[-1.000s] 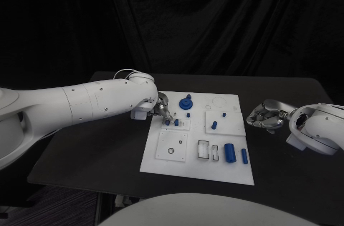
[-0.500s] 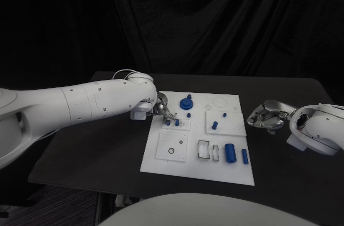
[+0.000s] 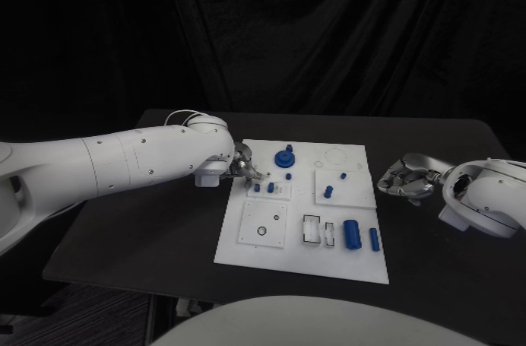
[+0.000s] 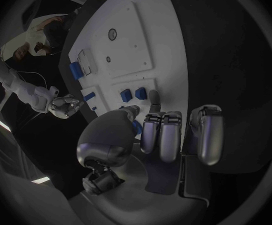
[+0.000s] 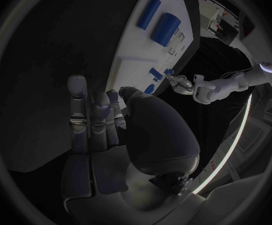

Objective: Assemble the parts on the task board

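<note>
Over the board, head view: left hand hangs at the upper left corner, fingertips just beside two small blue pegs on a raised tile. Whether it pinches anything cannot be told from this view. A round blue knob stands near the top edge. Two more pegs sit on the tile to the right. A thick cylinder and a thin one lie near the lower right, beside open slots. Right hand hangs over the dark surface off the board's right edge, fingers curled in, holding nothing.

Left wrist view: left hand, fingers side by side and reaching toward the board; two blue pegs close ahead of the tips. Nothing plainly gripped, thumb partly covering a blue bit.

Right wrist view: right hand loosely closed, empty; cylinders well ahead on the board.

Judgement: step in hand is seating or picking a peg at the left tile. Next move calls for a fine pinch and a straight vertical push.
</note>
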Motion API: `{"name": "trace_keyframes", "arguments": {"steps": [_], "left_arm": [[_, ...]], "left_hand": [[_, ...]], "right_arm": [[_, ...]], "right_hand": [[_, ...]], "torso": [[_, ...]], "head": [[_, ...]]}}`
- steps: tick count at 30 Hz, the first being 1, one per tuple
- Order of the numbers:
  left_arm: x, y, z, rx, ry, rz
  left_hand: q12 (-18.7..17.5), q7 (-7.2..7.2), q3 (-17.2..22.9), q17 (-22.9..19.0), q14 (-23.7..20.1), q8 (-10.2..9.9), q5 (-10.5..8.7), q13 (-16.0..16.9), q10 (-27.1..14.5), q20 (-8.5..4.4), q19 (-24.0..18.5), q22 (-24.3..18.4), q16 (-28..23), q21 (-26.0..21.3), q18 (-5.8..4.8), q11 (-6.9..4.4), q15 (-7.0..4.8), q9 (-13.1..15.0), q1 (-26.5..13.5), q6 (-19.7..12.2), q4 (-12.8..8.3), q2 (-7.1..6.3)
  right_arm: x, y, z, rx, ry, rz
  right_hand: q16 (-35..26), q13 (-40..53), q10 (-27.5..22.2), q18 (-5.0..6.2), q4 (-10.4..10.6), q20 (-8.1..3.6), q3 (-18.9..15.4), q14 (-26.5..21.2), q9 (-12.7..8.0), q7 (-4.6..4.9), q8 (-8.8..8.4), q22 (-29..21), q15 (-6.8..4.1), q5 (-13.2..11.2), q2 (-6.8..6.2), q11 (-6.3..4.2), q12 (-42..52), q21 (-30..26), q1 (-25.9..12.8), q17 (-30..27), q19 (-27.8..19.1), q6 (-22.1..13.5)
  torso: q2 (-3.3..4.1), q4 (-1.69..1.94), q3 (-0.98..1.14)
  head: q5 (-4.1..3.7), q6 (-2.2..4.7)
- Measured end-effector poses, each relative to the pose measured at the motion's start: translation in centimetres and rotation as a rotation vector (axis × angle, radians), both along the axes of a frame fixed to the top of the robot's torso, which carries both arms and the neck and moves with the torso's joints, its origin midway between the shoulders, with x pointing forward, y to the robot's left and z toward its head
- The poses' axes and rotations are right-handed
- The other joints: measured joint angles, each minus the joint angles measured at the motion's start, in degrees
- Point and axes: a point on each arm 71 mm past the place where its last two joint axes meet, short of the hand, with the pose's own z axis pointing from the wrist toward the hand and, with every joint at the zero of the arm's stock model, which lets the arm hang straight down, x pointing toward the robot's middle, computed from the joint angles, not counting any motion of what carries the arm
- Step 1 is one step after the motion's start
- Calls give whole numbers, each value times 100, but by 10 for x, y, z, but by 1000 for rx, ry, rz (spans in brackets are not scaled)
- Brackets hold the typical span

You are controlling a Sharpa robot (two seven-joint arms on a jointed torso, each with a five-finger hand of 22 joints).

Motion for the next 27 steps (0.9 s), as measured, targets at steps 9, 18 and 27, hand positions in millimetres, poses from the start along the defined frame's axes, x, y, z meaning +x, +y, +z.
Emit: {"name": "trace_keyframes", "arguments": {"steps": [9,18,27], "left_arm": [[-16,8,4,-43,-73,0],[-30,11,10,-63,-117,-19],[-33,6,12,-70,-135,-32]], "left_hand": [[0,-59,27,-1,12,117,763,0,2,-18,-18,0,0,52,0,-39,-28,0,235,30,16,-235],[0,-61,3,-1,-8,117,872,0,-18,-38,2,0,0,52,0,-59,-49,0,341,32,-8,-341],[0,-79,-13,-1,-8,117,874,0,-18,-59,-18,-1,0,52,0,-59,-48,-1,377,50,-25,-377]], "right_arm": [[0,-2,0,-2,1,-4],[0,-2,0,-3,2,-5],[-1,-2,-2,-4,5,-5]], "right_hand": [[0,0,0,-1,0,0,0,0,0,0,0,0,0,0,0,0,0,0,0,0,0,0],[0,1,0,0,0,0,0,0,0,0,0,1,0,0,0,0,0,0,0,0,0,0],[0,1,0,-1,0,0,0,0,1,0,0,1,0,0,0,0,0,0,0,1,0,0]], "torso": [[0,-9,-2],[-8,-2,-2],[-13,-3,2]], "head": [[14,0],[5,0],[15,0]]}}
